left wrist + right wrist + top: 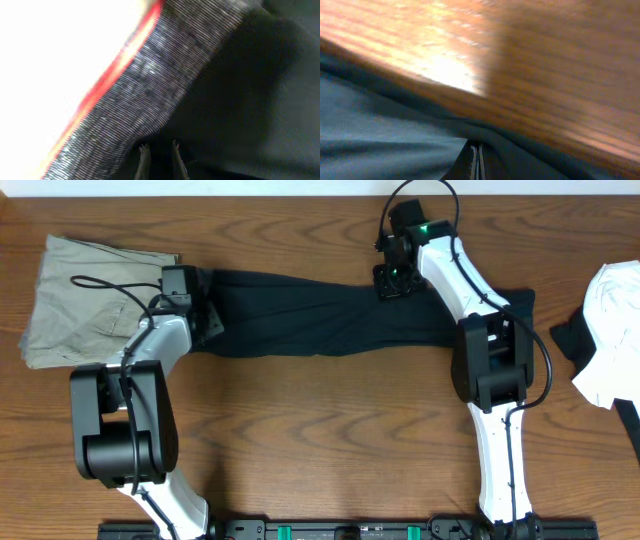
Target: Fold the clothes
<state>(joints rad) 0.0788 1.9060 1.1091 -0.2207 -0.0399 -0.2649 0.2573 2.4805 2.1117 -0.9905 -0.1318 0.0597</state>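
Left wrist view: the left pincer point(159, 152) sits at the bottom middle. Its fingers point(144, 160) are nearly together with dark cloth between them, but they are opening, not clamped on the leggings point(250, 100) just below the waistband point(150, 80).
Waistband: the grey band with its red edge runs from lower left to upper right, close to the lens. This suggests that this end is raised off the bench point(320, 440).
Right pincer: in the right wrist view the right pincer point(477, 160) is at the bottom middle, jaws together. A ridge of dark cloth converges on the tips, so it looks pinched on the leggings' edge, though blur leaves some doubt.
Pincers: overhead, the left pincer is at the left end of the leggings and the right pincer is on the upper edge, right of centre. The two pincers are spread along the garment, probably so that it moves as one sheet without bunching.
Leggings: they stretch left to right across the middle of the overhead frame, mostly flat and not yet folded.
Bench: wood shows below the leggings, towards the bottom of the frame, where a fold could be laid.
Khaki trousers point(90, 300): upper left, near the waist end of the leggings; I judge them no part of this fold.
White garment point(610, 320): at the right edge, apart from the leggings.
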